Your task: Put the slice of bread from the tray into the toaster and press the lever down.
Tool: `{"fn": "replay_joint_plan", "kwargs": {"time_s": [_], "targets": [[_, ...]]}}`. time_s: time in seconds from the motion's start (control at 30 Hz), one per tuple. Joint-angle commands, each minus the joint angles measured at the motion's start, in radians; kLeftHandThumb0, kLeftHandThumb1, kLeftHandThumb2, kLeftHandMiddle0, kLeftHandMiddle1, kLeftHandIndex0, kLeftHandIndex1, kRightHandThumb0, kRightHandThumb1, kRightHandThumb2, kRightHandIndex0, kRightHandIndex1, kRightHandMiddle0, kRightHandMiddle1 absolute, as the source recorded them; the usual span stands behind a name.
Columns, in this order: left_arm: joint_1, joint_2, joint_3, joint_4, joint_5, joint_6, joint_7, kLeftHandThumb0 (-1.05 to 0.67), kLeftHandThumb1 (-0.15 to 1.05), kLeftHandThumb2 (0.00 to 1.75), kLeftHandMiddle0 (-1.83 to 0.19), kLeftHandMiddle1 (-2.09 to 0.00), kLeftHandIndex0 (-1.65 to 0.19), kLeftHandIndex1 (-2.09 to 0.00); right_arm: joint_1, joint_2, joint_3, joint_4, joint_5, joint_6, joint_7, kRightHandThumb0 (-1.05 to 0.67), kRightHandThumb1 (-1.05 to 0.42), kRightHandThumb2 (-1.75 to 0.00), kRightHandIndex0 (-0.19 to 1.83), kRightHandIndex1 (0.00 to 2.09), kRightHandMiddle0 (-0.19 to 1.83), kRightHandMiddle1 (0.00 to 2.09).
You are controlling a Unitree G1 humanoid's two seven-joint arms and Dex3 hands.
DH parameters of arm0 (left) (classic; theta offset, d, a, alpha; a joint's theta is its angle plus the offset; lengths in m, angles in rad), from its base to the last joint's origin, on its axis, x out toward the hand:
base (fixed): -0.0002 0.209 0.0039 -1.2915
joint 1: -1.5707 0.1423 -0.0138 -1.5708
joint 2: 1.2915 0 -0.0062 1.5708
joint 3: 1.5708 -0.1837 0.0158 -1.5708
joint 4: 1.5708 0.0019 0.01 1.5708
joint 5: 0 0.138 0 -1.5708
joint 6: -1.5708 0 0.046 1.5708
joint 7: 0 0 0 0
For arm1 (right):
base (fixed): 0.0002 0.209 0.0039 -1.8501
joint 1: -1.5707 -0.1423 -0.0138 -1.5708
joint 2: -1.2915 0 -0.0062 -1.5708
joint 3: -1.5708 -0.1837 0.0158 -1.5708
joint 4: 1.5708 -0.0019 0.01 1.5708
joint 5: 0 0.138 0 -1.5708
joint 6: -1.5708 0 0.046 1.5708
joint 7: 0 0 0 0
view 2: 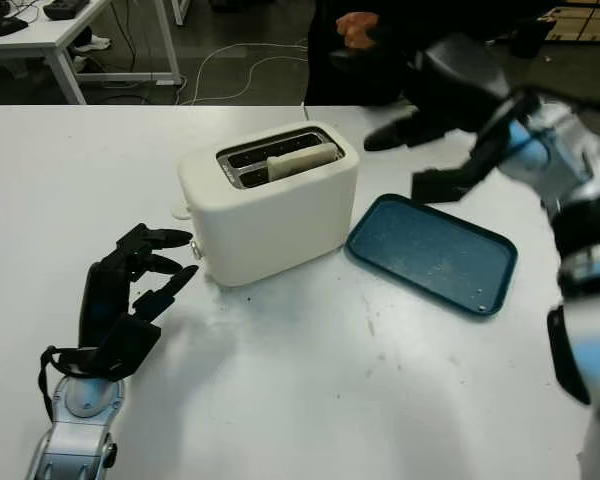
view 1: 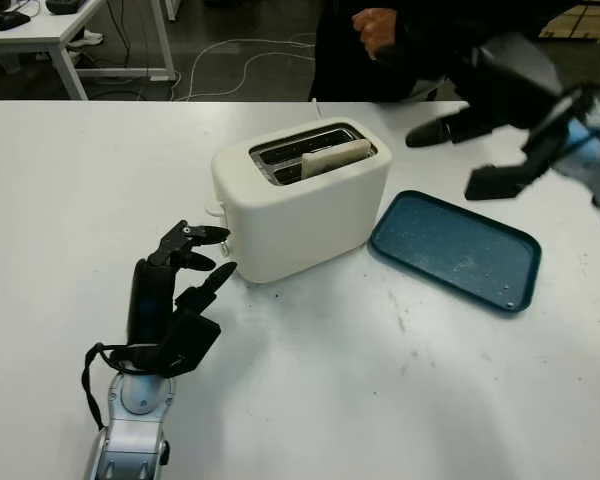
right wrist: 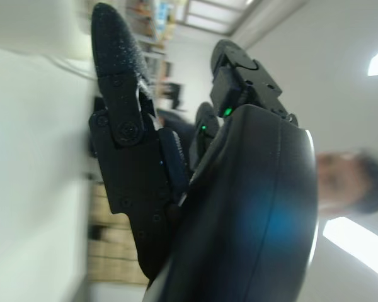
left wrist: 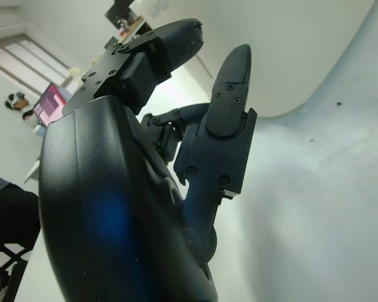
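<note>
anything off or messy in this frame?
Minor only. The bread slice sits tilted in the toaster slot, top edge poking out. Crumbs speck the blue tray. The left hand is by the toaster's end; the right hand is raised above the tray, holding nothing.

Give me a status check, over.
Left hand open, at toaster's lever end. Right hand open, raised above the tray. Bread sits in slot, sticking up; lever not yet pressed. Nothing in the way.
</note>
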Motion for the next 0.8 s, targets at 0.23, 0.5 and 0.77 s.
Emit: {"fn": "replay_joint_plan", "kwargs": {"time_s": [0.23,0.5,0.77], "targets": [[-0.05,0.062,0.073,-0.041,0.001,-0.013,-0.01,-0.34,0.92,0.05,-0.48,-1.34,-0.53,-0.84,0.531,0.189,-0.165,-0.335,0.343,0.133,0.078,-0.76,-0.92,-0.15,0.22,0.04,0.27,0.02],[-0.132,0.202,0.152,-0.067,0.04,-0.057,-0.031,-0.31,0.92,0.02,-0.59,-1.25,-0.65,-0.77,0.771,0.482,-0.277,-0.47,0.347,0.213,-0.159,-0.55,-0.92,-0.03,0.85,0.16,0.77,0.08],[-0.264,0.368,0.211,-0.038,0.044,-0.111,-0.099,-0.25,0.85,0.0,-0.77,-1.2,-0.87,-0.57,0.76,0.527,-0.296,-0.433,0.335,0.22,-0.156,-0.48,-0.91,-0.01,1.06,0.28,1.02,0.08]]}}
